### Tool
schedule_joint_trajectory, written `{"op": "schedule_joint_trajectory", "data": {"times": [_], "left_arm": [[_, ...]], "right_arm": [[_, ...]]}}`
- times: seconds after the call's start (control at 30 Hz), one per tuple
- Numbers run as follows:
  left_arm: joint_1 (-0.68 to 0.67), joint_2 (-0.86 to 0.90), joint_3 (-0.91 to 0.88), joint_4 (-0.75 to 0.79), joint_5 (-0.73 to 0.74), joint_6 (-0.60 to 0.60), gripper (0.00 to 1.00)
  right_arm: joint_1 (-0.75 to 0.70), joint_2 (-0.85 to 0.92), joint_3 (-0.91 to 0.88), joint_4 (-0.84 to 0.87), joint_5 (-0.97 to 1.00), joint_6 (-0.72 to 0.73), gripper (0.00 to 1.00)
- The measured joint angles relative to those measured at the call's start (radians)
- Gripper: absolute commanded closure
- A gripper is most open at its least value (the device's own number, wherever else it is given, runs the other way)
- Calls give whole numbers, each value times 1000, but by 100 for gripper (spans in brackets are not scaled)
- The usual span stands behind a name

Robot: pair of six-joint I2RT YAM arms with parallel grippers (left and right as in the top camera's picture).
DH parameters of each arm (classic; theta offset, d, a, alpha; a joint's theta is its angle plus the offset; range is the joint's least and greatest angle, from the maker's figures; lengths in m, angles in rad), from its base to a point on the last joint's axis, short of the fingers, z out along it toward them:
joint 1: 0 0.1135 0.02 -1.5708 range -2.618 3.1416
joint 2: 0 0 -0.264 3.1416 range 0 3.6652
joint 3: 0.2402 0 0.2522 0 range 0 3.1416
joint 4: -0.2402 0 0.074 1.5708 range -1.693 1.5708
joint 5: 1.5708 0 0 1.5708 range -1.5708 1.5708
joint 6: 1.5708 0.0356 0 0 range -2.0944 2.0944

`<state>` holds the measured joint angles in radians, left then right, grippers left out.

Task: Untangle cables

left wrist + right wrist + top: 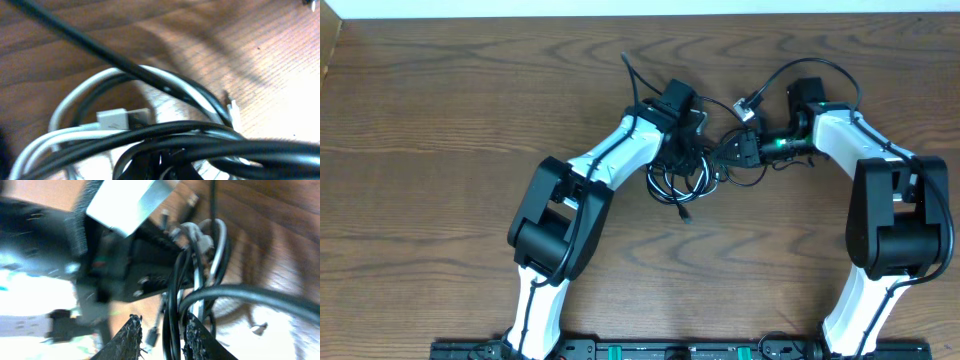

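Brown wood-grain table (440,150) carries the whole scene, with both arms reaching in to meet at its middle. At the right gripper (162,325) the two fingers (127,340) stand apart, and strands of the black cord (172,295) run up between them without being pinched, nearer the right-hand finger than the other. Just past them a loop of the white cord (217,247) curls among the black ones, close against the dark body of the left gripper (685,135). That left gripper is closed, and its own camera shows the cords pressed close, black over white, with a flat white plug (122,119) lying inside the loops. From above, the bundle sits beneath the left gripper and just beside the tip of the right one, touching or nearly so. To do this step well, I judge the right gripper should close on a single black strand and not the whole sheaf, then draw slowly away while the other side is held down, watching that the plug does not catch in a loop.
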<state>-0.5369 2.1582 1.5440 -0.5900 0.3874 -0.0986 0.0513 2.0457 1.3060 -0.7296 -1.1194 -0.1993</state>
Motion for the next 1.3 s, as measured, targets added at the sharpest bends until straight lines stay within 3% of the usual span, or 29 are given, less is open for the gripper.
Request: {"op": "schedule_joint_trajectory", "data": {"times": [0.17, 0.3, 0.53, 0.8, 1.3], "left_arm": [[38, 0, 0, 6, 4, -1, 93], [55, 0, 0, 15, 20, 0, 92], [60, 0, 0, 19, 138, 38, 93], [65, 0, 0, 25, 174, 51, 93], [65, 0, 0, 30, 183, 51, 93]], "right_arm": [[-18, 0, 0, -4, -136, 0, 74], [-16, 0, 0, -4, -166, 5, 67], [-15, 0, 0, 29, 33, 35, 65], [-15, 0, 0, 61, 235, 90, 67], [12, 0, -53, 77, 247, 93, 71]]}}
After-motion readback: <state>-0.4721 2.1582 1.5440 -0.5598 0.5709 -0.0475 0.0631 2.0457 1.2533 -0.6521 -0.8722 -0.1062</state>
